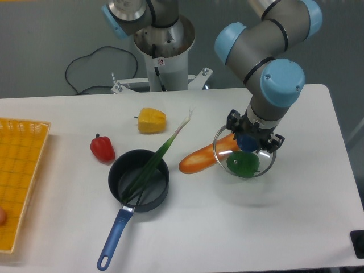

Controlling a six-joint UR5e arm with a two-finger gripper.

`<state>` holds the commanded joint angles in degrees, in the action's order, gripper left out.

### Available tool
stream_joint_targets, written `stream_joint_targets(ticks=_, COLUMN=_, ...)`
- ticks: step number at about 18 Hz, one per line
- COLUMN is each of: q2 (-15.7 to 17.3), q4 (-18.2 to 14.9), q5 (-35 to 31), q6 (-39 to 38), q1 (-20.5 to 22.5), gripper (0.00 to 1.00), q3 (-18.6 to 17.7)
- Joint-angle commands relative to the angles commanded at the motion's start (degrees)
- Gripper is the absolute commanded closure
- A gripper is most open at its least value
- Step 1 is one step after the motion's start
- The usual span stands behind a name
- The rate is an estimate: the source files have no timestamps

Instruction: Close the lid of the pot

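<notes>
Gripping the lid by its blue knob, the hand holds it tilted above the table, right of the pot.

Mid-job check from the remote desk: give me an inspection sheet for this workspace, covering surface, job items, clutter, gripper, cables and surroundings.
Surface: white table, no spills seen.
Pot: open, left of centre, blue handle toward the front edge; a green onion lies across its rim, stalk sticking out.
Pot lid: off the pot, to its right, held by its blue knob, apparently lifted and tilted.
Clutter: red pepper, yellow pepper, orange carrot and a green vegetable seen through the lid; yellow basket at the left edge.
Gripper: jaws shut on the lid knob.
Cables: black cable looped behind the table.
Surroundings: arm's base column at the rear; dark object at the right edge.
</notes>
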<state>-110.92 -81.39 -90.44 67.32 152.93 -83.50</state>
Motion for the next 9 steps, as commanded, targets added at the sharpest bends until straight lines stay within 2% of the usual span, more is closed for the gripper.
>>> stream_joint_targets(ticks=9, q2=-0.1, q4=-0.5, q5=-0.9, q6=0.0, q1=-0.4, gripper=0.51, q3=-0.1)
